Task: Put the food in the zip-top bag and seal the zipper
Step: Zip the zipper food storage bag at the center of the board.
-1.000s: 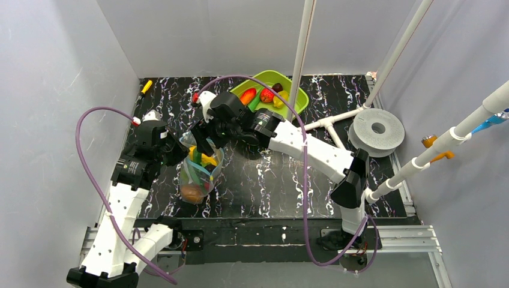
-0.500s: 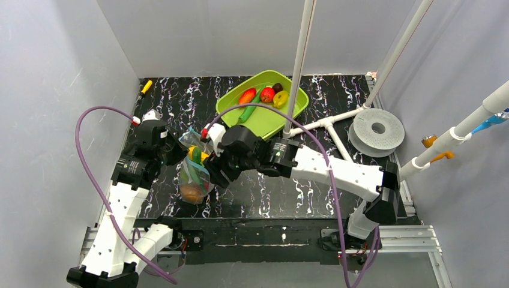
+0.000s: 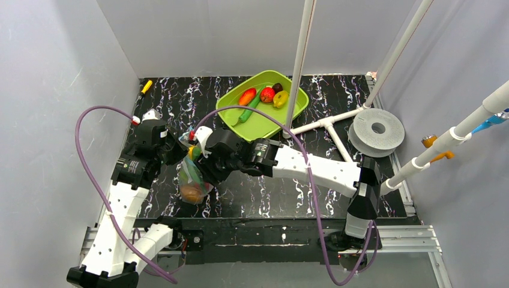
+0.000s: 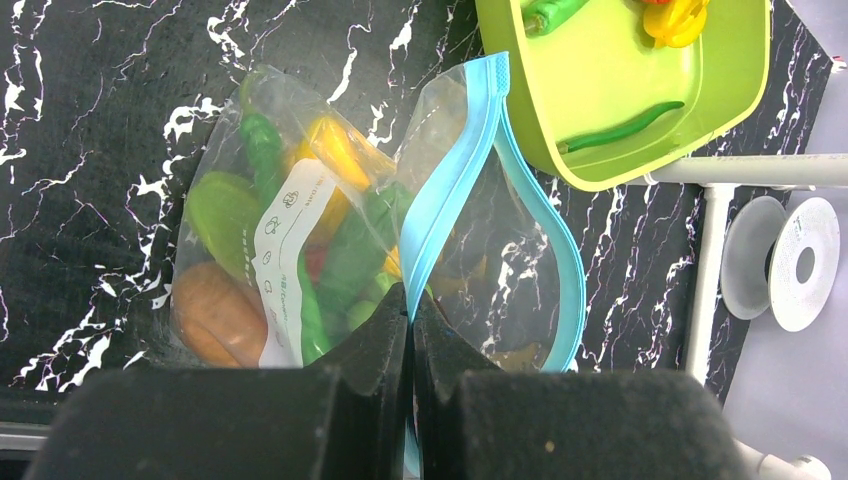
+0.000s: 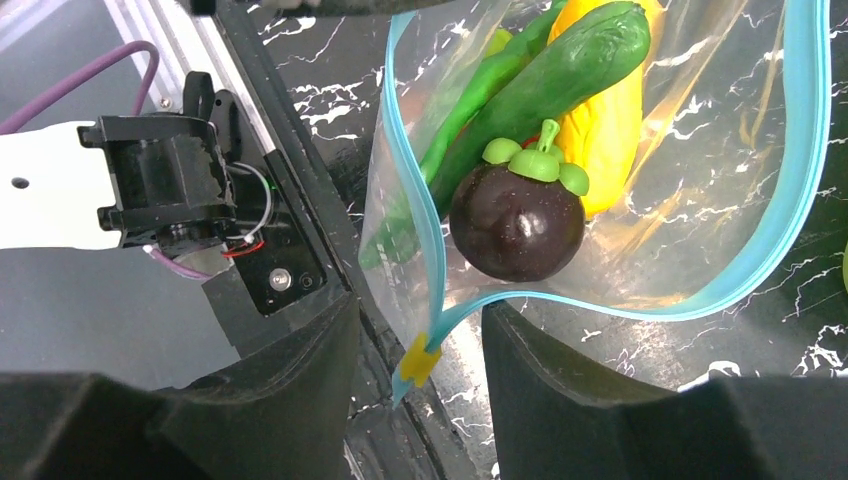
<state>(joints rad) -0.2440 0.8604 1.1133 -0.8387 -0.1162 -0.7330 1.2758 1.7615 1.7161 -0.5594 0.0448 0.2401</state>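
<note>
Right fingers (image 5: 300,380) advanced, spread astride zipper (image 4: 450,170); left fingers (image 4: 380,340) pinch it (overhead, both hidden).

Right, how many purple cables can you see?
2. One purple cable loops out beside the left arm toward its base; the second cable arches off the right arm, past the green tray, down to its base. No others visible.

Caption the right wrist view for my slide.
Open right hand straddles the yellow slider tab on the clear plastic bag's blue-teal zipper strip; a dark purple toy mangosteen lies inside.
</note>
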